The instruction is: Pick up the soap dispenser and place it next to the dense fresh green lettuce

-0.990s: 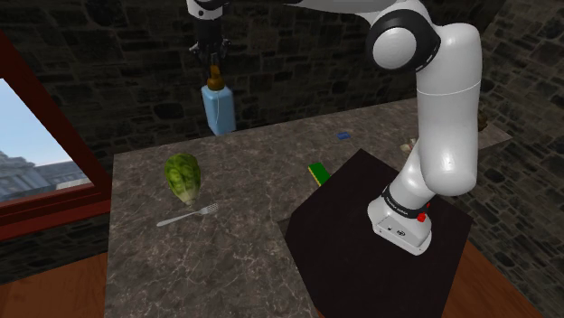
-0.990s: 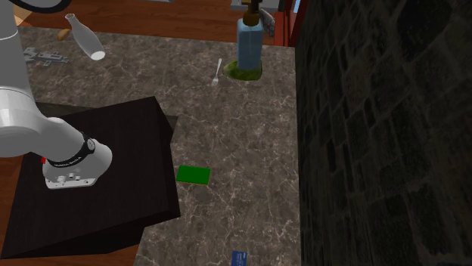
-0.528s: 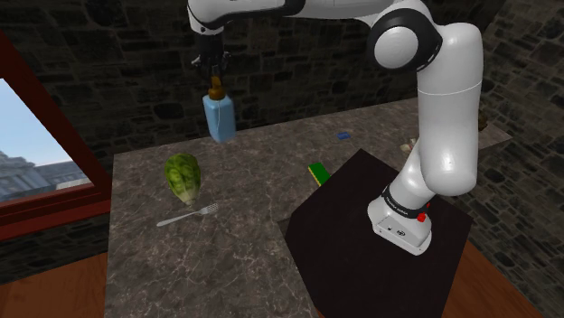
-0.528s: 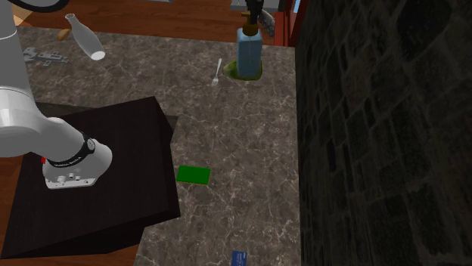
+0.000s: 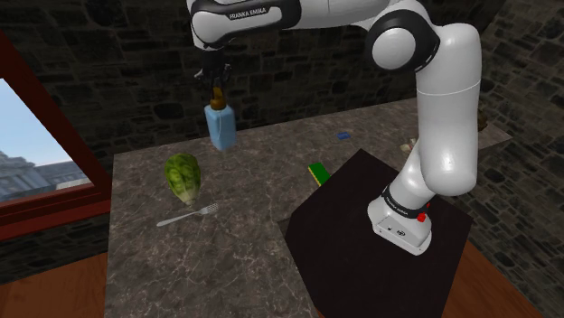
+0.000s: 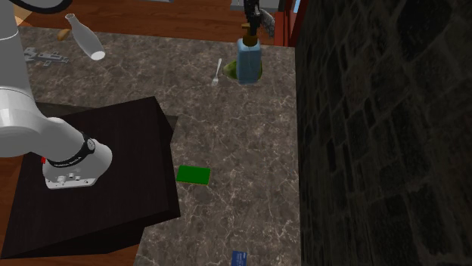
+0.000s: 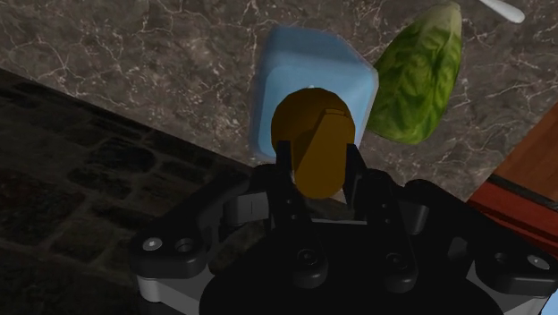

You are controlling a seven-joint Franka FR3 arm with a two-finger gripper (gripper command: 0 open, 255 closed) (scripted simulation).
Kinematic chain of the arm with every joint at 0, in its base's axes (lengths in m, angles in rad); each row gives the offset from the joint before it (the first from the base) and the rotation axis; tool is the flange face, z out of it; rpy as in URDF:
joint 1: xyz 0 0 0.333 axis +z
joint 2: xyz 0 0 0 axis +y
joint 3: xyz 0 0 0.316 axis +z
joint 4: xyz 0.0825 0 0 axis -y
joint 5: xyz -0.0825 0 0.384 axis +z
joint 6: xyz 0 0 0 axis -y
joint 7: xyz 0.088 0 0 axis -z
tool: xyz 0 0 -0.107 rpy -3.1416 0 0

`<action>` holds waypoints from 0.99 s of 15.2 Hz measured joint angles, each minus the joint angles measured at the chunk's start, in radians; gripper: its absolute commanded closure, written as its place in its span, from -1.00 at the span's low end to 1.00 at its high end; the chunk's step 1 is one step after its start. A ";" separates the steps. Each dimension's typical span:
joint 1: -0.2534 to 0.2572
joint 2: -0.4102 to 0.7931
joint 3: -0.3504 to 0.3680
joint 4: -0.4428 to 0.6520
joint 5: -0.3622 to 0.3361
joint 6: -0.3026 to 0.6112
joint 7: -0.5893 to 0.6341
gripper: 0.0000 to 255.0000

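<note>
One dispenser (image 5: 220,127), pale blue body with a brown pump (image 7: 313,148), hangs from the tool (image 5: 215,79) with its body slightly tilted. The tool's fingers (image 7: 284,174) are nearly closed and clamp the pump from both sides, body pointing away from the hand. In the shoulder view the dispenser sits over the back edge of the surface (image 5: 235,244); cannot tell if its base touches.

Lettuce (image 5: 182,175) lies on the surface at 7 o'clock of the dispenser in the shoulder view, near but apart. In the second exterior view the dispenser (image 6: 249,60) overlaps the lettuce (image 6: 259,72), with the tool (image 6: 252,23) at 12 o'clock of it. The wrist view has the lettuce (image 7: 416,80) just beside the blue body.

Fork (image 5: 188,215) lies at 6 o'clock of the lettuce in the shoulder view, close. A green block (image 5: 318,173) is at 4 o'clock of the dispenser, against the black stand (image 5: 380,262). A small blue item (image 5: 343,135) is at 3 o'clock, well apart.

A white bottle (image 6: 85,36) lies at 9 o'clock of the dispenser in the second exterior view, well apart. A dark stone wall (image 5: 136,72) rises behind the surface.
</note>
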 measured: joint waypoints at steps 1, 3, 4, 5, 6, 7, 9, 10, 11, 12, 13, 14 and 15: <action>0.000 -0.001 0.000 -0.015 0.000 0.015 0.001 1.00; 0.000 0.004 0.000 -0.032 0.000 0.036 0.002 1.00; 0.002 0.009 0.000 -0.037 -0.001 0.046 0.004 1.00; 0.001 0.013 0.000 -0.046 0.000 0.060 0.003 1.00; 0.001 0.017 0.000 -0.054 0.000 0.070 0.004 1.00; 0.001 0.018 0.000 -0.065 -0.001 0.083 0.004 1.00; 0.001 0.027 0.000 -0.077 -0.001 0.104 0.005 1.00; 0.000 0.033 0.000 -0.082 0.000 0.115 0.004 1.00; 0.001 0.039 0.001 -0.087 -0.001 0.126 0.006 1.00; 0.001 0.043 0.001 -0.097 -0.001 0.140 0.006 1.00; 0.001 0.046 0.001 -0.104 -0.001 0.150 0.006 1.00; 0.001 0.051 0.001 -0.108 -0.001 0.159 0.006 1.00; 0.001 0.063 0.001 -0.102 0.000 0.165 0.007 1.00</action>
